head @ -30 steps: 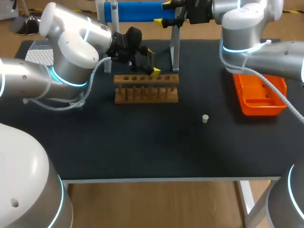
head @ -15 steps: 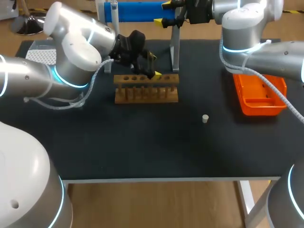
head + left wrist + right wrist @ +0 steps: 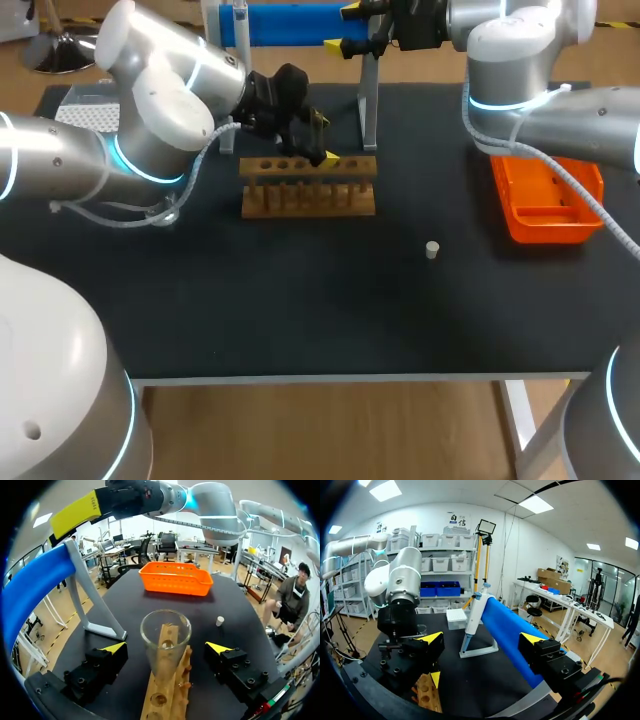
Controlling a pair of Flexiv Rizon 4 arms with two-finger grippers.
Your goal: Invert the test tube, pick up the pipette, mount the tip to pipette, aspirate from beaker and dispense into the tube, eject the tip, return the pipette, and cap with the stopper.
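Note:
A clear glass test tube (image 3: 165, 639) stands in the wooden rack (image 3: 168, 695), its open mouth facing the left wrist camera. My left gripper (image 3: 166, 647) is open, with one yellow fingertip on each side of the tube and neither touching it. In the head view the left gripper (image 3: 322, 138) hangs over the rack (image 3: 308, 186) and hides the tube. The white pipette hangs upright on its grey stand (image 3: 369, 110) at the back. My right gripper (image 3: 482, 640) is open by the stand's blue crossbar. The small white stopper (image 3: 432, 249) lies on the mat.
An orange tray (image 3: 545, 197) sits at the right under my right arm. A white tip box (image 3: 85, 115) is at the back left, behind my left arm. The black mat (image 3: 320, 300) lies bare in front of the rack.
My left gripper has settled a little lower over the rack. The right arm has not moved.

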